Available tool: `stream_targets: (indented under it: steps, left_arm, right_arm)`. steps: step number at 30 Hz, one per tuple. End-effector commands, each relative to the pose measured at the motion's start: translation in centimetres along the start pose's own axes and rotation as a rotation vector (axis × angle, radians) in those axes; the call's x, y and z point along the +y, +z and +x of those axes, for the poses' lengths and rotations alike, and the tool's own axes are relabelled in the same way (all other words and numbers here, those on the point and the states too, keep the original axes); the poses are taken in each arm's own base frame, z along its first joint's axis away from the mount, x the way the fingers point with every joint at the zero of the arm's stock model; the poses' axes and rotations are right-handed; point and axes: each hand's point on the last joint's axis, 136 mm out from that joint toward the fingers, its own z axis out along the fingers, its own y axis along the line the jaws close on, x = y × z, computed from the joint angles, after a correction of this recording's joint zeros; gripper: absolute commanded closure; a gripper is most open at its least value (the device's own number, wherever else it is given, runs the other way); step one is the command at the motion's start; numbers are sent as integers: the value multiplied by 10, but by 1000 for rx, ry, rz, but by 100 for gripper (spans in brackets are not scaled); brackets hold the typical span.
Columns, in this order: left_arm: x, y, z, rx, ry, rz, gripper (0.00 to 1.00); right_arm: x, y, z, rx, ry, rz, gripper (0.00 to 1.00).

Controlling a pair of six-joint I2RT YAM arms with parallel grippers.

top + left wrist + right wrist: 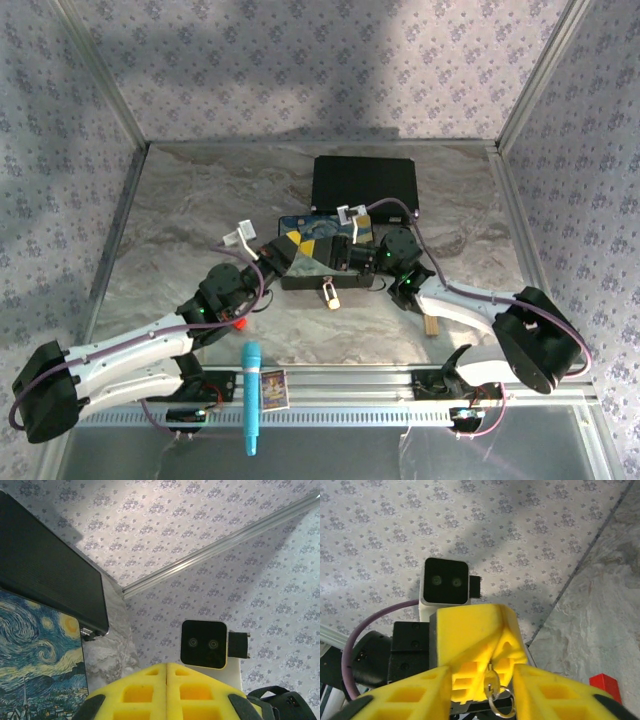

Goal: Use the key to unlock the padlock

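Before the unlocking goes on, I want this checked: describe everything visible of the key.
The key is small and metal, pale brass in look. A thin silver split ring hangs through the hole in its head. Its blade end is hidden at the seam of the left gripper, whose shut yellow fingers seem to pinch it. Head and ring hang in the gap of the right gripper, whose fingers stand apart close beside them. Whether they touch cannot be told.

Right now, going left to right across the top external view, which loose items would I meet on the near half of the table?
red block → teal pen-like stick → small picture card → padlock → pale wooden block
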Motion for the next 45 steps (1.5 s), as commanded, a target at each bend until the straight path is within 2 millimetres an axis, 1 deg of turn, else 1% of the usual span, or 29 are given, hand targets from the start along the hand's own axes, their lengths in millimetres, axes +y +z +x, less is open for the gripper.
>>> stream_targets:
  steps: [1,7,8,9,10,13,15,16,18,19,24,25,26,28,29,30,31,35,38,41,43,45]
  left_arm:
    - [-21,1,-10,-26,-4,71,100]
    - [-16,0,-12,-36,-26,64,100]
    - [-17,-1,-13,-39,-30,69,100]
    - [-16,-1,-13,-39,-30,69,100]
    - [-17,-1,-13,-38,-30,69,100]
    - [-17,-1,-12,-33,-32,67,100]
    - [-15,-1,-11,-31,-36,63,100]
    - [-14,-1,-12,-32,-35,60,100]
    - [-12,-1,-11,-32,-41,53,100]
    - [-11,-1,-12,-34,-43,52,100]
    - [-7,-1,-11,-26,-26,16,100]
    - [-6,0,-11,-22,-21,4,94]
    - [-4,0,-11,-20,-16,-13,78]
    - [1,-1,-13,-29,-6,-48,29]
    - [4,-2,-14,-35,-1,-62,14]
    - [7,-4,-17,-43,6,-85,2]
    - [12,-5,-18,-45,21,-120,0]
    - [35,-14,-20,-11,114,-323,0]
    - [51,-17,-13,53,189,-449,3]
    - [67,-15,7,130,233,-514,16]
    - [73,-11,22,174,249,-522,21]
    - [80,-8,37,213,263,-542,25]
  right_arm:
    - [21,5,-5,6,-48,-73,69]
    - [17,7,0,13,-32,-73,70]
    - [16,7,0,13,-31,-73,73]
    - [15,8,0,13,-29,-73,78]
    - [15,8,0,13,-28,-74,80]
    - [14,8,-2,2,-23,-75,81]
    - [14,8,-3,-4,-24,-79,84]
    - [14,8,-4,-6,-23,-79,86]
    - [13,8,-3,-7,-23,-77,98]
    - [11,7,-2,-7,-20,-74,100]
    - [3,3,-1,-17,-7,-51,100]
    - [2,2,-1,-18,-6,-48,100]
    - [1,2,-1,-17,-5,-43,100]
    - [-4,0,-1,-19,-3,-23,100]
    - [-8,-2,0,-19,-1,-6,100]
    - [-13,-4,1,-19,2,20,100]
    - [-19,-8,2,-20,4,53,100]
    - [-52,-27,12,-4,16,237,100]
    - [-74,-48,23,28,-11,406,100]
    - [-89,-72,32,55,-31,535,100]
    - [-100,-89,38,71,-20,620,100]
    - [-107,-103,42,76,-17,672,100]
